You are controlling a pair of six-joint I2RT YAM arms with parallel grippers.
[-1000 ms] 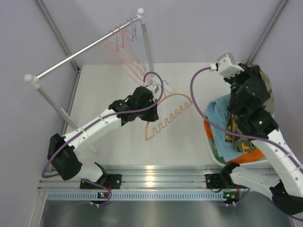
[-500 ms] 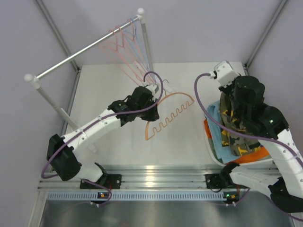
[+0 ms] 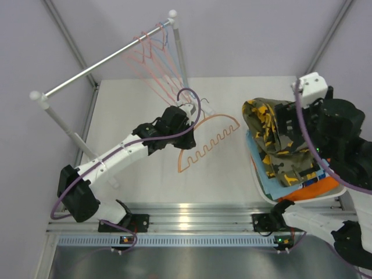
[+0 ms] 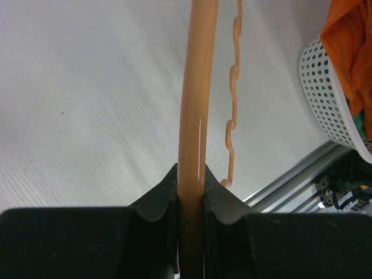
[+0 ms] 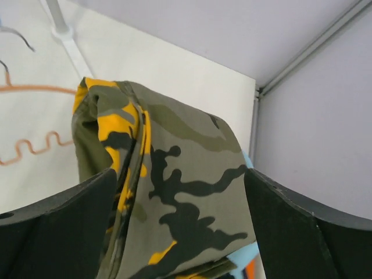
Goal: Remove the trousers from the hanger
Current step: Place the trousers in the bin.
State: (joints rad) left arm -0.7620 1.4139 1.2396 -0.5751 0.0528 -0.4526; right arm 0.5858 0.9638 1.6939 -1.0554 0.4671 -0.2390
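The bare orange hanger hangs above the table, its thick rod clamped in my left gripper, which is shut on it. The olive camouflage trousers with yellow patches lie draped on top of the pile in the white basket. My right gripper hovers over them, open, its fingers standing wide on either side of the cloth. Under the camouflage pair show light blue trousers and orange trousers.
A clothes rack stands at the back left, its rail carrying several thin empty hangers near the right post. The perforated basket wall sits at the table's right edge, next to the aluminium front rail.
My right gripper has opened and let go of the camouflage trousers, which now lie spread over the basket pile; the right gripper has turned and moved a little toward the front. The left arm has not moved.
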